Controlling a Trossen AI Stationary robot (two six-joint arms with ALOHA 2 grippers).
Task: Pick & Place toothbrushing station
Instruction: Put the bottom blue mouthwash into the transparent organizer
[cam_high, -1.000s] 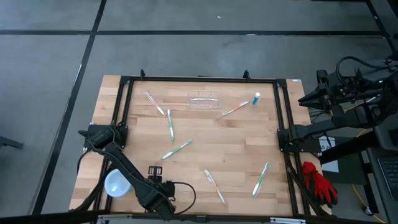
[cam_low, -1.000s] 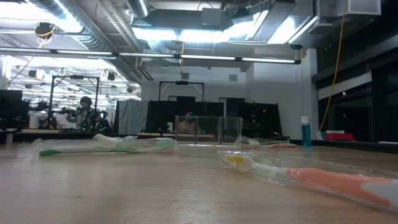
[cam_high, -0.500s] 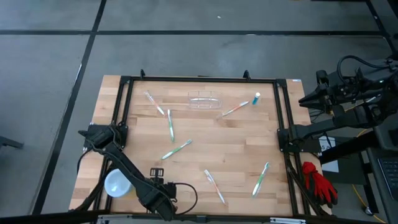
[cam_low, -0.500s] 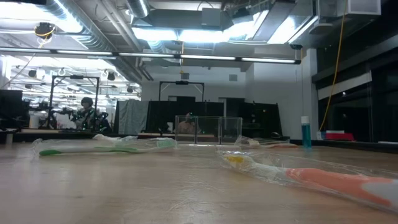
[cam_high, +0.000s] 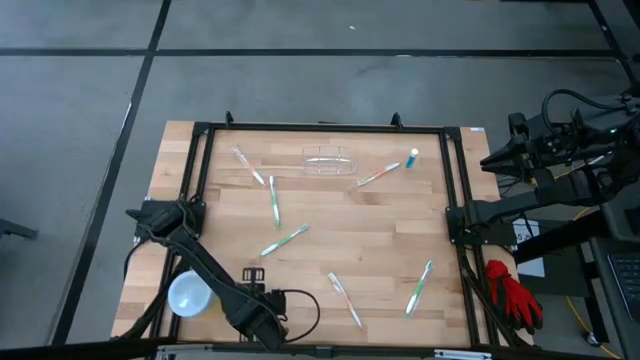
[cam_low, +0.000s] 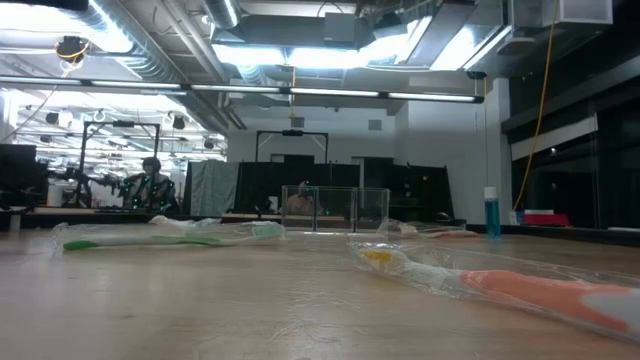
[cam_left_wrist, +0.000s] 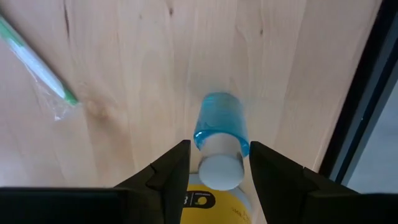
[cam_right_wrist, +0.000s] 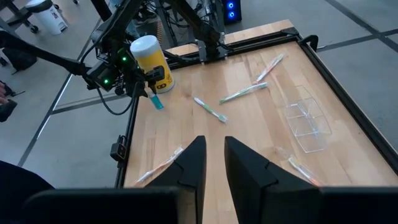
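The toothbrushing station (cam_high: 331, 160), a clear plastic holder, stands on its base at the table's far middle; it also shows in the low view (cam_low: 335, 210) and the right wrist view (cam_right_wrist: 305, 124). My left gripper (cam_high: 250, 280) is at the near left, beside the yellow cup with a white top (cam_high: 188, 295), and is partly open around a small see-through blue tube with a white cap (cam_left_wrist: 221, 127). My right gripper (cam_high: 492, 160) hangs beyond the table's right edge, partly open and empty. My left gripper has the tube's white cap (cam_left_wrist: 221, 168), just above the blue body, between its two fingers. The fingers slant down from above. The tube is below them with the cap (cam_right_wrist: 155, 102) pointing up; whether its lower end touches the wood, I cannot tell.
Several wrapped toothbrushes lie scattered over the table (cam_high: 285, 240) (cam_high: 345, 300) (cam_high: 420, 288). A second white-capped blue tube (cam_high: 412, 157) stands at the far right. A black frame (cam_high: 195, 200) runs around the table. Red gloves (cam_high: 510, 290) lie off its right side.
My left arm's wrist has shifted a little toward the table's right edge, with the tube not yet held. The things on the table lie where they were.
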